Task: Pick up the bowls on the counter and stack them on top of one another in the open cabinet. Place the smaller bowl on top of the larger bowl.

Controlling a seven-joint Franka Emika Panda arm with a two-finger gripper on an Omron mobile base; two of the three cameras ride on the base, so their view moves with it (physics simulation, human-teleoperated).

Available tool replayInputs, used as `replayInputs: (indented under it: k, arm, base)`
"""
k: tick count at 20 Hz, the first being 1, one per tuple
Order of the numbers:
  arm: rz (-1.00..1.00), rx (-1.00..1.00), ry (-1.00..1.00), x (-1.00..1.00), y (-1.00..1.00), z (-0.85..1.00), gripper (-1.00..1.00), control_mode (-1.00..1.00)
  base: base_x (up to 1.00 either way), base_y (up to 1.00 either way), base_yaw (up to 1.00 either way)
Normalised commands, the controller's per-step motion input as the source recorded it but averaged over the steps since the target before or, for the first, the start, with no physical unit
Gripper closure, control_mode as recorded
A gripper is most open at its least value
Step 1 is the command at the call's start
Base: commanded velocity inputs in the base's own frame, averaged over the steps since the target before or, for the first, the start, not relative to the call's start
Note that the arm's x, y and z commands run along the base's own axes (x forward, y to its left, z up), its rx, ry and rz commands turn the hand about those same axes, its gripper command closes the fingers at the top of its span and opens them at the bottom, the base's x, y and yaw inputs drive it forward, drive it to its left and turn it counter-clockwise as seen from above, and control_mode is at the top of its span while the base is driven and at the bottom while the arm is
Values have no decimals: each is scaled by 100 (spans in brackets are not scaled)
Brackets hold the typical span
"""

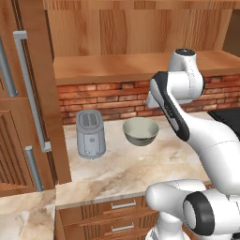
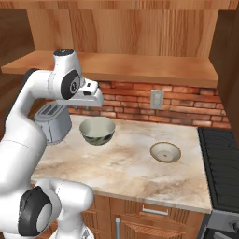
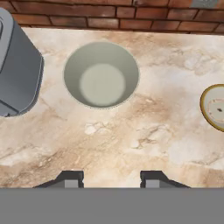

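Observation:
The olive-grey bowl stands upright on the marbled counter, just right of the toaster. From above in the hand view it shows a pale inside. A second, pale bowl sits further right on the counter, cut off by the hand view's edge. My gripper hangs above the bare counter, on the near side of the olive-grey bowl. It is open, with nothing between its fingers. The open cabinet's shelf board runs above the brick wall.
A grey metal toaster stands close to the left of the olive-grey bowl. The tall panelled cabinet closes off the left side. A black stove borders the counter on the right. A wall outlet sits in the brick.

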Motion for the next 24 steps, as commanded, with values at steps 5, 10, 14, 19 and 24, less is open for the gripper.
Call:
replayInputs:
  k: [5,10,14,19,24]
  arm:
    - [0,1,-7,-5,-12,-7,-100,-100]
    - [-4,4,-7,-41,-82,-8,-100,-100]
    - [-8,9,0,-18,-99,-23,-100,-100]
    - [-10,9,-2,-18,-100,-48,-100,-100]
    - [-17,8,0,0,-100,-61,-100,-100]
  base:
    - [0,0,0]
    - [0,0,0]
    - [0,0,0]
    - [0,0,0]
    - [0,0,0]
